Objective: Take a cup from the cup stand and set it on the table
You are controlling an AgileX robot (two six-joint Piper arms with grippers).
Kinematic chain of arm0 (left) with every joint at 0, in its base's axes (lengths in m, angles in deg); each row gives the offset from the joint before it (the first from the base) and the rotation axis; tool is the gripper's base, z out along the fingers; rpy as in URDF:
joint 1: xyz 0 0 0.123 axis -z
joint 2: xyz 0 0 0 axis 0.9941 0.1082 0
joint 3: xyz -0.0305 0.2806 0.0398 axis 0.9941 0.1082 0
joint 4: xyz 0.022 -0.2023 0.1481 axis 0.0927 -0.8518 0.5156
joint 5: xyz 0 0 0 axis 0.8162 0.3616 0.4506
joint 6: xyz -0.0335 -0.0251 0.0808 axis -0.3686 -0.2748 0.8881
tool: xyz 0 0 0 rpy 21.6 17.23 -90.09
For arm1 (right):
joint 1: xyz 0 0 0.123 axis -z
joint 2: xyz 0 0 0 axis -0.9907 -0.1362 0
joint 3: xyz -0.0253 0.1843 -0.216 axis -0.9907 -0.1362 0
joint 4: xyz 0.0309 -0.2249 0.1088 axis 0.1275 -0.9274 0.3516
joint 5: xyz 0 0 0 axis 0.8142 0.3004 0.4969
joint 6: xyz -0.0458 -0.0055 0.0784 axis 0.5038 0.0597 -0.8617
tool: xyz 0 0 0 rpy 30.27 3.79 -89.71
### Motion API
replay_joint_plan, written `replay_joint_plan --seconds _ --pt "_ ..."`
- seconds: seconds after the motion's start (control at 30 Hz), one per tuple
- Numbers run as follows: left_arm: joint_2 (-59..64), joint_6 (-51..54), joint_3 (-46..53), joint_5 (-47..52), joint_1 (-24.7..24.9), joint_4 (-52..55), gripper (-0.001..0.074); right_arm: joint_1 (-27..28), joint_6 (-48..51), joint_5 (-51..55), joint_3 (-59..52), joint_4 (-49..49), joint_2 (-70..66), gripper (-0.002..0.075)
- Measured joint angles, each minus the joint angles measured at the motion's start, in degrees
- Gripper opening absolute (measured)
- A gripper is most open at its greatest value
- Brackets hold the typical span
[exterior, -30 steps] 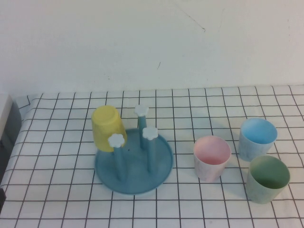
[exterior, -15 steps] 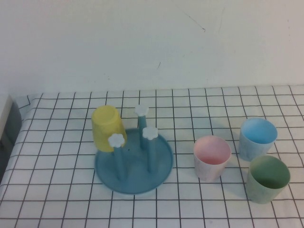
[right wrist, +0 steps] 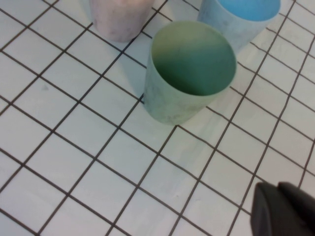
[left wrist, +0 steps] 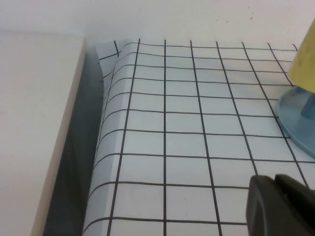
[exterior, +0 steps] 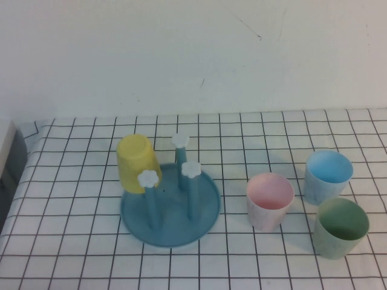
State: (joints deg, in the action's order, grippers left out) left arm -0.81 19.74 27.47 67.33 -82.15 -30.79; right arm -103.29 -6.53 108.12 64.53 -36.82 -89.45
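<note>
The pale mint-green cup (exterior: 341, 228) stands upright on the grid-cloth table (exterior: 72, 241) at the front right, off the stand; it also shows in the right wrist view (right wrist: 189, 73). The blue cup stand (exterior: 170, 208) sits left of centre, with white flower knobs on its pegs. Neither arm shows in the high view. My right gripper (right wrist: 279, 191) is shut and empty, hovering over the cloth beside the mint-green cup. My left gripper (left wrist: 276, 183) is shut and empty, over the cloth near the table's left edge, apart from the stand's rim (left wrist: 298, 118).
A yellow cup (exterior: 138, 163) hangs upside down on a stand peg. A pink cup (exterior: 269, 200) and a light blue cup (exterior: 327, 176) stand upright beside the mint-green one. A white wall runs behind the table. A dark gap lies past the table's left edge (left wrist: 74, 162).
A dark shape at the lower left edge of the high view has slid out of sight. The cups and the stand have not moved.
</note>
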Motion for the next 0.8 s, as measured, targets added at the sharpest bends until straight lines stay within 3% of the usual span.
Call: replay_joint_plan --seconds 0.23,0.8 --pt "-0.13 4.06 -0.08 0.07 0.0 -4.91 -0.0002 0.0 0.0 0.14 0.0 0.11 0.0 -0.0003" --pt "-0.13 4.75 -0.08 0.21 0.0 -5.68 -0.0002 0.0 0.0 0.14 0.0 0.3 0.0 -0.0003"
